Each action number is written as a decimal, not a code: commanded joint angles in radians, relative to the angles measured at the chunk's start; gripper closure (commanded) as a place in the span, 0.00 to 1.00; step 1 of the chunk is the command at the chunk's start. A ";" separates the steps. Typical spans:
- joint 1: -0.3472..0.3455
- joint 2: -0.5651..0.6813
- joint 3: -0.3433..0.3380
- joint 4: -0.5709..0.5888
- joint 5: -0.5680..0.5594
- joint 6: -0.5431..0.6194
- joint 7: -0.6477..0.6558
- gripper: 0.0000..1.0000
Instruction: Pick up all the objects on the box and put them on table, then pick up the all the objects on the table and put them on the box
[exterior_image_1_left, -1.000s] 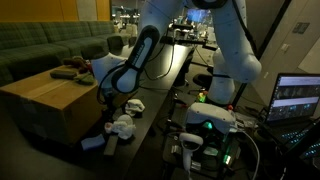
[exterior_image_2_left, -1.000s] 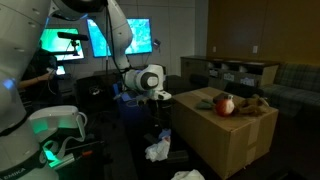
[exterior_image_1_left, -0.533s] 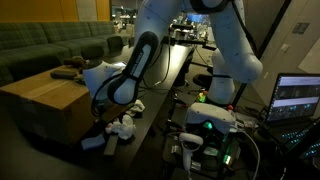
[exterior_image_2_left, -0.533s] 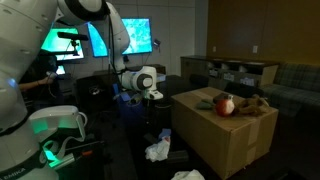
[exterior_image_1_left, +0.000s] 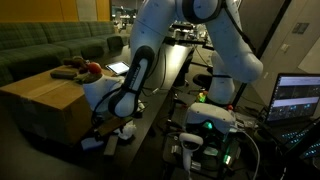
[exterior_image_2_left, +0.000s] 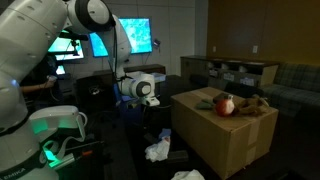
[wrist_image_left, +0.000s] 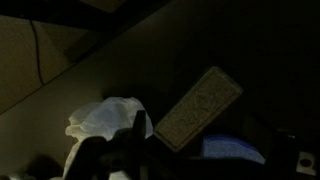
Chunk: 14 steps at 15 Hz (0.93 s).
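Gripper (exterior_image_1_left: 102, 122) open and empty, low over the white crumpled sheet (wrist_image_left: 105, 120) on the bench (exterior_image_1_left: 160, 80). Dark remote-shaped bar (wrist_image_left: 198, 108) lies beside it; red toy (exterior_image_2_left: 225, 104) sits on the cardboard box (exterior_image_2_left: 215, 135).

My arm (exterior_image_1_left: 160, 25) wears glossy plastic, the box (exterior_image_2_left: 225, 135) is matt cardboard with a shiny red toy (exterior_image_2_left: 225, 104) on it, and beside the box the smooth, faintly glossy table (exterior_image_1_left: 160, 92) carries a crumpled sheet and a grainy-faced block (wrist_image_left: 197, 108).
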 joint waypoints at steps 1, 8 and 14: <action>0.029 0.058 -0.012 0.039 0.015 0.067 0.065 0.00; 0.035 0.131 -0.016 0.050 0.054 0.170 0.147 0.00; 0.029 0.171 -0.025 0.057 0.090 0.225 0.164 0.00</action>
